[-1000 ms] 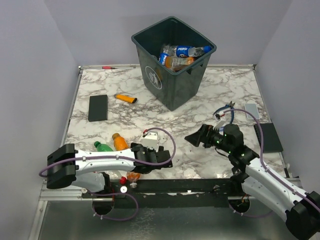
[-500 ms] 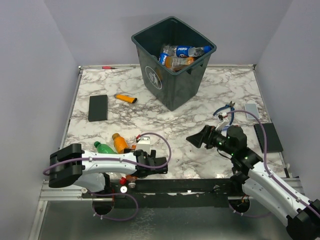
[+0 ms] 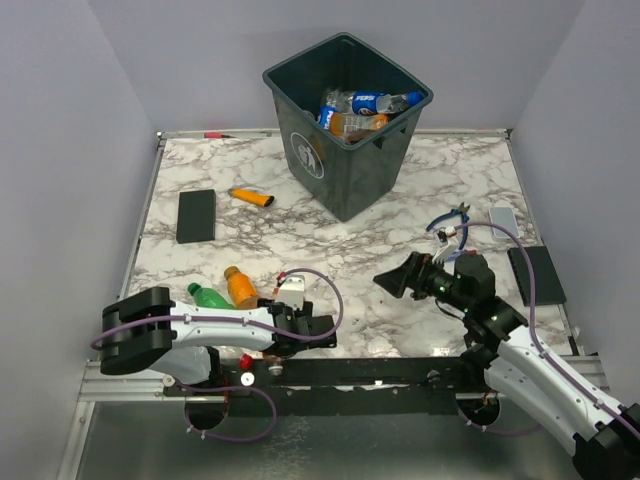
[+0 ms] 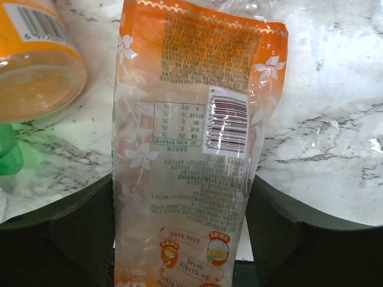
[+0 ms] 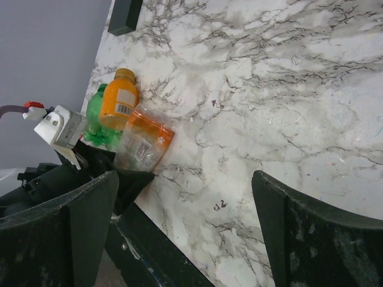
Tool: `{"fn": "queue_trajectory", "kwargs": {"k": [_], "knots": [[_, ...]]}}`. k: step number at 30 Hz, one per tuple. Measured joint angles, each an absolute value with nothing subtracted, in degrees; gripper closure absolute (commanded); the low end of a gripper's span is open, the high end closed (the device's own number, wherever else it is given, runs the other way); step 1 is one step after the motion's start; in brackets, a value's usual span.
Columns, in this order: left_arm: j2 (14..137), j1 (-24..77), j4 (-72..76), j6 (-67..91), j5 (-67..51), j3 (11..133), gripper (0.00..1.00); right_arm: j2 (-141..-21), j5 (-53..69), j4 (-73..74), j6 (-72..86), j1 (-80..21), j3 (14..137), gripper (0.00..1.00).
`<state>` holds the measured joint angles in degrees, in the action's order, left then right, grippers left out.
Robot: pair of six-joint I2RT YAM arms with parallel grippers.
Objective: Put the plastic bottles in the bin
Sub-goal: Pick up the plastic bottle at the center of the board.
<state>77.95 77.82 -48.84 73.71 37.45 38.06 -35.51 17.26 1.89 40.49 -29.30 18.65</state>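
A clear bottle with an orange label [image 4: 185, 137] lies at the table's near edge. My left gripper [image 4: 181, 179] straddles it, both fingers pressed against its sides. Beside it lie an orange bottle [image 3: 240, 285] and a green bottle [image 3: 208, 295]; the right wrist view shows the orange bottle [image 5: 119, 95], the green bottle [image 5: 96, 116] and the clear bottle [image 5: 143, 140] together. The bin [image 3: 345, 170] stands at the back with several bottles [image 3: 360, 105] inside. My right gripper [image 3: 385, 278] hovers open and empty over bare marble [image 5: 185, 179].
A flat black pad [image 3: 196, 215] and an orange lighter [image 3: 252, 197] lie left of the bin. Blue-handled pliers [image 3: 450, 222], a white block [image 3: 503, 218] and another black pad [image 3: 543, 273] sit on the right. A black rail [image 3: 350, 370] runs along the near edge.
My left gripper has slid a little left and toward the near edge over the clear bottle, and its fingers have come in against it. The right arm has shifted slightly.
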Motion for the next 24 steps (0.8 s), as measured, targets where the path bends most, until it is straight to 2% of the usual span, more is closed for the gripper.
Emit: {"fn": "queue_trajectory", "kwargs": {"k": [5,7,12,15,20,24], "knots": [[78.0,77.8,-45.4,70.1,37.3,38.6,0.46,-34.7,17.2,3.3,40.4,-29.3,18.7,0.04],[77.9,77.8,-44.2,68.8,37.4,39.3,0.49,-34.5,17.2,4.4,39.9,-29.3,19.1,0.04],[73.2,77.8,-41.6,63.7,38.6,42.2,0.5,-34.0,17.2,9.0,36.4,-29.3,24.6,0.04],[66.4,77.8,-37.6,58.8,40.2,43.4,0.52,-33.2,17.3,10.3,34.1,-29.3,29.4,0.04],[53.8,76.2,-23.1,45.6,41.2,43.0,0.53,-31.4,19.0,9.3,32.8,-29.3,33.2,0.03],[48.1,69.6,-7.9,34.3,35.4,42.3,0.53,-30.4,22.0,5.5,33.8,-29.3,33.1,0.03]]}}
